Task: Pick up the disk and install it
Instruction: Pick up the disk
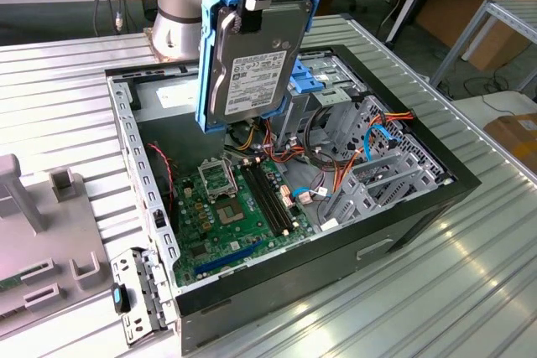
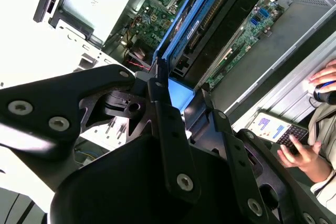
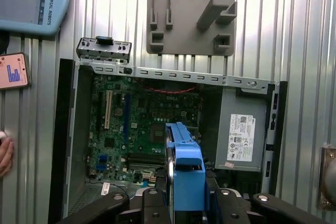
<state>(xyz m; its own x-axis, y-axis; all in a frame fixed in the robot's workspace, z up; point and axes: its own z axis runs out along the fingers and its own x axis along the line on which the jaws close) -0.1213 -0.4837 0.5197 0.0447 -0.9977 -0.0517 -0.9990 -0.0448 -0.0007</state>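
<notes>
The disk (image 1: 252,64) hangs upright on edge above the open computer case (image 1: 403,232), its dark face and white label turned toward the exterior view. A blue bracket wraps its sides. My gripper (image 1: 247,7) is shut on its top edge. In both wrist views the black fingers (image 2: 164,119) clamp the blue bracket (image 2: 210,19) from either side, and the disk (image 3: 186,166) hovers over the green motherboard (image 3: 136,124). The metal drive cage (image 1: 331,81) stands just behind the disk, toward the exterior view's right.
A grey power-supply box (image 3: 241,135) sits in one corner of the case. Loose red and orange cables (image 1: 327,148) cross the interior. A grey fixture plate (image 1: 42,249) lies outside at the exterior view's left. A person's hand (image 2: 304,156) holds a device beside the case.
</notes>
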